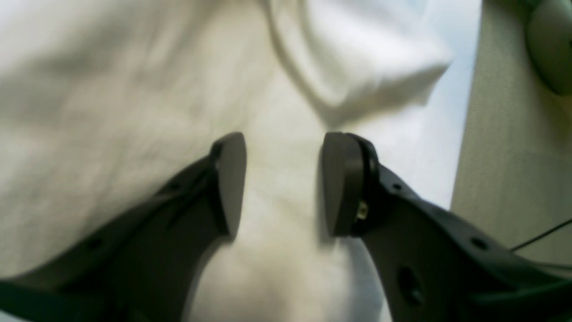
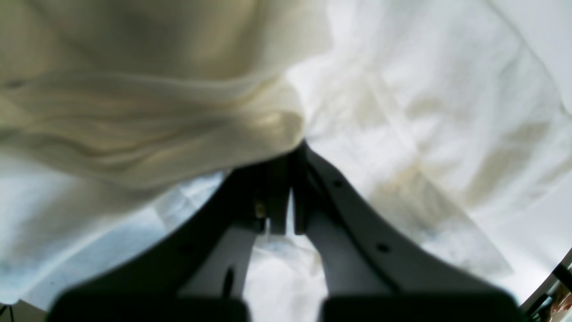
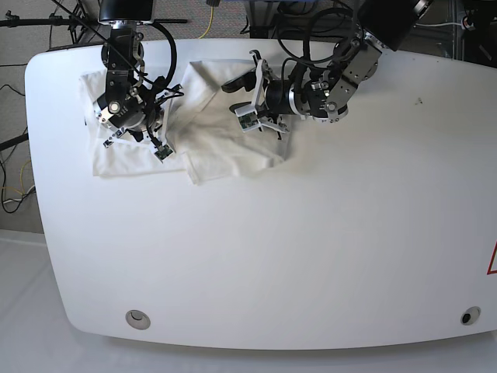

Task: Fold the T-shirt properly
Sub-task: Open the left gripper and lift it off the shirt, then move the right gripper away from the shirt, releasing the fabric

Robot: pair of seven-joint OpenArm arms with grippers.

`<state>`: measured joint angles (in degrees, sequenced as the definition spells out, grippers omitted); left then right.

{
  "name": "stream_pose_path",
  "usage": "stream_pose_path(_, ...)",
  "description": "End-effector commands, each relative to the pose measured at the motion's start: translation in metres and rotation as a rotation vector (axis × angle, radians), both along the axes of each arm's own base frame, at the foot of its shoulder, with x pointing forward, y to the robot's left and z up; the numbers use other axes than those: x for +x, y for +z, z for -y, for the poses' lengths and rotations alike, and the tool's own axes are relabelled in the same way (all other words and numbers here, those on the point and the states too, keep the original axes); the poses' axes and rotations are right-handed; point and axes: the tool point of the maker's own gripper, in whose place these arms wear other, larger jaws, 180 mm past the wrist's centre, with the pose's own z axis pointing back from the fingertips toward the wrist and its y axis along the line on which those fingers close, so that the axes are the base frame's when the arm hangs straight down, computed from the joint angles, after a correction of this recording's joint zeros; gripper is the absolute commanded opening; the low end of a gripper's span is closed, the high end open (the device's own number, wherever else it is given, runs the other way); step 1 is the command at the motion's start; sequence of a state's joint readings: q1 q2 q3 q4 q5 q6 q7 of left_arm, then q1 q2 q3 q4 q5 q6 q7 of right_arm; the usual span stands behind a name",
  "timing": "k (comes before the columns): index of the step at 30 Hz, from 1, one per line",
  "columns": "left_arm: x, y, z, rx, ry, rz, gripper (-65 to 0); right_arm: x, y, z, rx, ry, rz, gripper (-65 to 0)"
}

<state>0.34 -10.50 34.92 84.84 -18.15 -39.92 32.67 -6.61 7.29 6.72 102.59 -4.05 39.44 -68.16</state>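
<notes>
The white T-shirt (image 3: 225, 148) lies crumpled at the back left of the white table (image 3: 311, 249); its print is hidden. My left gripper (image 3: 242, 101) hovers over the shirt's right part. In the left wrist view it (image 1: 283, 183) is open, with its dark pads (image 1: 230, 179) apart above plain white cloth (image 1: 134, 112) and nothing between them. My right gripper (image 3: 159, 148) is at the shirt's left part. Seen from the right wrist, it (image 2: 290, 197) is shut, pinching a bunched cream fold of the T-shirt (image 2: 178, 129) at its tips, with more cloth spread beneath.
The table's back edge runs close behind both arms, with cables (image 3: 210, 15) and stands beyond it. Grey floor (image 1: 505, 134) shows past the table edge in the left wrist view. Two round fittings (image 3: 138, 317) sit near the front edge.
</notes>
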Motion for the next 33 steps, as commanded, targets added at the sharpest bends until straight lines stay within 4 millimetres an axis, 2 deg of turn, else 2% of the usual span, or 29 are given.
stream_pose_path(1, 0.005, 0.001, 0.001, -0.019, 0.011, 0.001, -38.4, 0.003, 0.003, 0.0, 0.004, 0.003, 0.012, -65.0)
stream_pose_path(12, 0.004, -0.017, -0.016, -0.001, 0.039, -0.034, -38.4, 0.005, 0.006, 0.006, -0.012, 0.004, 0.019, -65.0)
stream_pose_path(19, 0.007, -0.018, -0.022, 0.011, 0.046, -0.029, -38.4, 0.006, 0.008, 0.009, -0.02, 0.004, 0.024, -65.0)
stream_pose_path(28, 0.01, -0.022, -0.038, 0.043, 0.048, -0.022, -38.4, 0.014, 0.015, 0.024, -0.048, -0.011, 0.045, -65.0)
stream_pose_path(33, 0.011, -0.026, -0.05, 0.07, 0.052, -0.017, -38.4, 0.02, 0.023, 0.042, -0.055, -0.068, 0.072, -65.0)
